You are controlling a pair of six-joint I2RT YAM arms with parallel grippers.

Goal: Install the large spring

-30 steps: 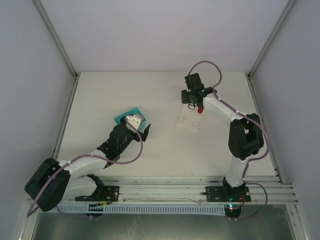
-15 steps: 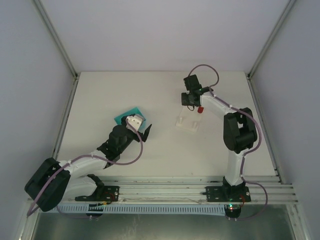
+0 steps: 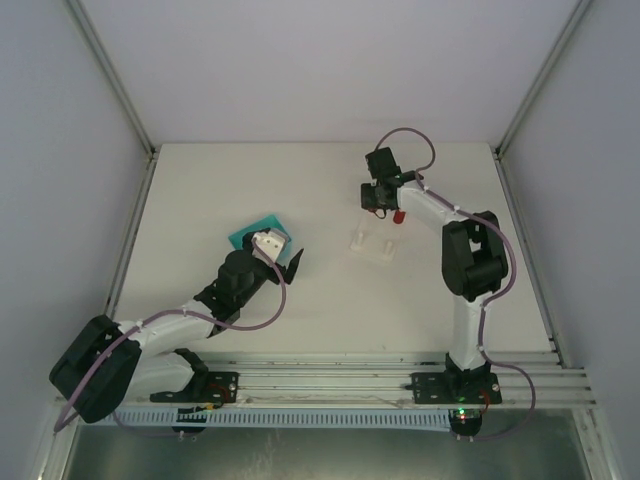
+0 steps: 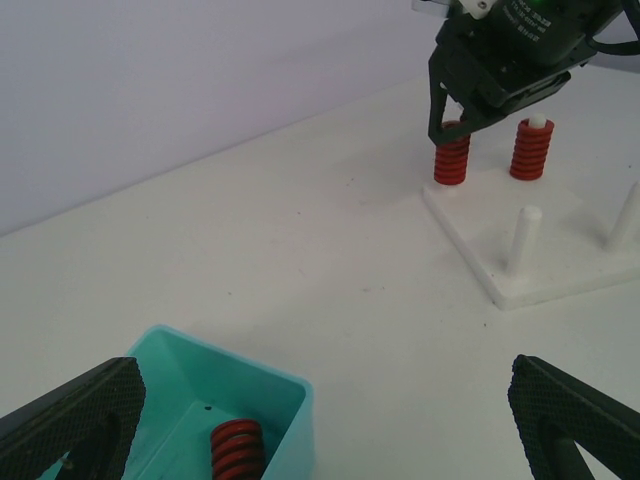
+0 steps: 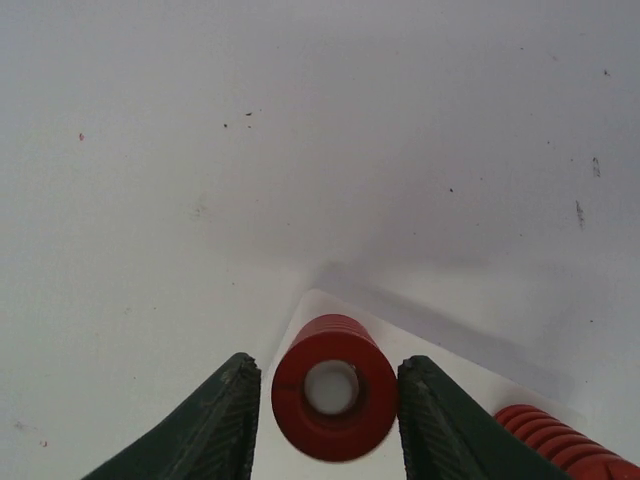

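A white base [image 4: 560,262] with pegs lies right of centre [image 3: 372,246]. A large red spring [image 5: 335,385] sits over its corner peg, whose white tip shows in the bore. It also shows in the left wrist view [image 4: 451,160]. My right gripper [image 5: 325,405] straddles the spring's top; its fingers [image 5: 215,420] stand a narrow gap off it, open. A second red spring [image 4: 531,150] sits on the neighbouring peg. My left gripper [image 4: 325,375] is wide open and empty above a teal bin [image 4: 292,388] holding another red spring [image 4: 235,450].
Two bare white pegs [image 4: 523,238] stand on the near side of the base. The teal bin [image 3: 255,228] lies left of centre, under the left wrist. Metal frame posts and grey walls bound the white table [image 3: 320,310].
The right gripper shifted slightly back and left over the base, and the right arm's elbow swung inward. The left arm has not moved.
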